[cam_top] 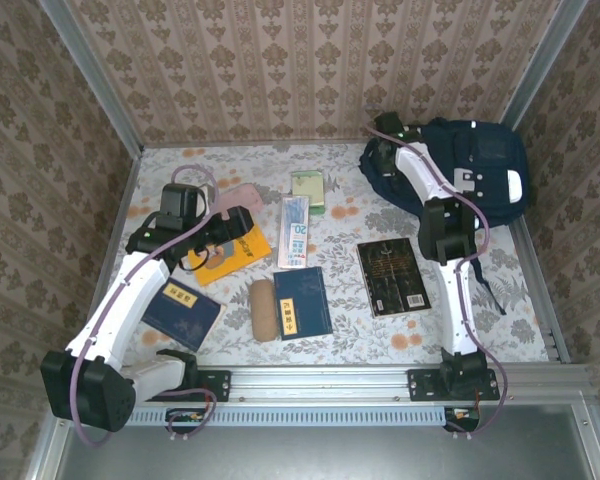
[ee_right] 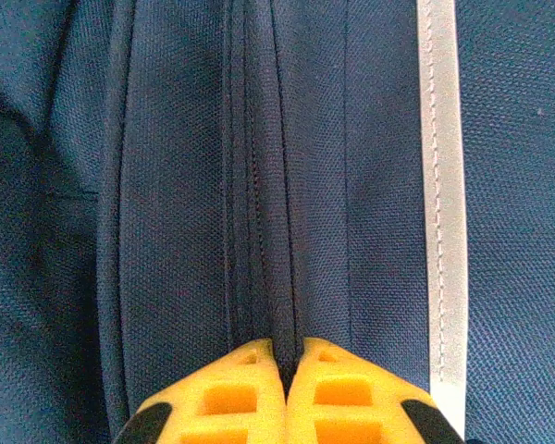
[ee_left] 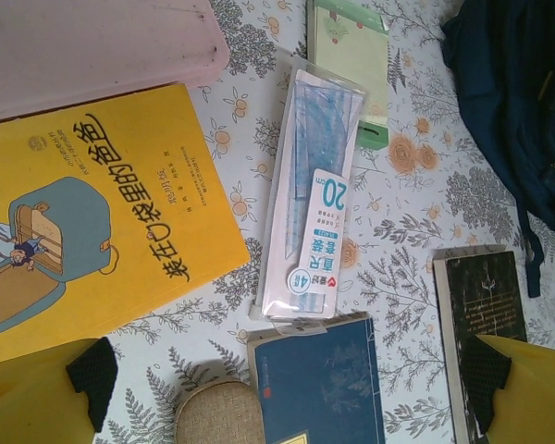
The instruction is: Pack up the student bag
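Packing not yet begun: the student bag (cam_top: 485,165), navy with a white stripe, lies in the table's far right corner. There the right gripper (ee_right: 285,365) has its yellow fingertips pressed together on a ridge of fabric along a seam, a hold that looks meant to pull the bag open before anything goes in. To the left, the left gripper (ee_left: 291,375) hangs above the yellow book (ee_left: 102,213) with its fingers (ee_left: 83,379) spread wide and holding nothing, seemingly poised for a first pick. The supplies lie flat across the middle of the table, apart from the bag, likely so that fingers can come down on each: a packaged ruler (ee_left: 314,203), a green notepad (ee_left: 350,46), a pink case (ee_left: 92,46) just beside the yellow book, a blue book (cam_top: 302,302), a second blue book (cam_top: 183,310) at near left, a black book (cam_top: 392,277) and a tan pouch (cam_top: 264,308). A floral cloth (cam_top: 370,345) covers the table. Damask-patterned wallpaper (cam_top: 310,70) lines the walls on three sides, and an aluminium rail (cam_top: 320,378) runs along the near edge.
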Robot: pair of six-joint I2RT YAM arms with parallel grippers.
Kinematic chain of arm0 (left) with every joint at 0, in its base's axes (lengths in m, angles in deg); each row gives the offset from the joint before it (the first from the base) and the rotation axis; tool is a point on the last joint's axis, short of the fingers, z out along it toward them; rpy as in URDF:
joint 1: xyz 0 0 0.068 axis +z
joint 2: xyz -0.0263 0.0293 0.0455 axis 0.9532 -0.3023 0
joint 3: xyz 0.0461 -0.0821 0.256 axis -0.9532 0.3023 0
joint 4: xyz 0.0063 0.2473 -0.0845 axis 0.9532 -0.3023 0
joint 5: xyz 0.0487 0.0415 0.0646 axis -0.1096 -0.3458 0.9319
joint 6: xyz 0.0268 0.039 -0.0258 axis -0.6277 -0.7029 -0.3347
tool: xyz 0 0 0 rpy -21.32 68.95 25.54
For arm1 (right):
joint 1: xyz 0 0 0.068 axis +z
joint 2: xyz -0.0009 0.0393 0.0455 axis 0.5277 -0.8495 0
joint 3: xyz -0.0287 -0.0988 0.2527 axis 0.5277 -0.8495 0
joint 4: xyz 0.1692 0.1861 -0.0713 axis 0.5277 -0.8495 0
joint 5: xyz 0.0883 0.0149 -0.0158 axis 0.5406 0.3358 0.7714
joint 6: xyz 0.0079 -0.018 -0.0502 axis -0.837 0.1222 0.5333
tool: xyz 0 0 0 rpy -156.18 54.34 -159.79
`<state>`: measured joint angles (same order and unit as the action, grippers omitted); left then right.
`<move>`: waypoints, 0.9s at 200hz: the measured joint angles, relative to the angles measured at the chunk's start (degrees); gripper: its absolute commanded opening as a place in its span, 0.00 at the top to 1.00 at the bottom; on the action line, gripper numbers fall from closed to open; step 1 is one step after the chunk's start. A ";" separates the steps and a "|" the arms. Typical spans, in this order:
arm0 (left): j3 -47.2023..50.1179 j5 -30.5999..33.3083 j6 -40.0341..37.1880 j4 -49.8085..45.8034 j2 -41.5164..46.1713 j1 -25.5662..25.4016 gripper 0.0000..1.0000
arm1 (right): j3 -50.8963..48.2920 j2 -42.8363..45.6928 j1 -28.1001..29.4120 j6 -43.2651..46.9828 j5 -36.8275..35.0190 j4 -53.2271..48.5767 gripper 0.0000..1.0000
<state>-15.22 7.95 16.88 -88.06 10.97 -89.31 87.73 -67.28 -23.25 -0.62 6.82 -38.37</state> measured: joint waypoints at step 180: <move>-33.09 -0.44 -0.44 -1.25 -26.29 -8.90 0.03 | -52.92 46.86 2.23 5.38 37.16 28.30 1.00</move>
<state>-48.31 7.52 16.44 -89.30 -15.32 -98.21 34.82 -20.41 -21.02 4.75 43.98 -10.06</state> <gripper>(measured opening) 0.970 0.062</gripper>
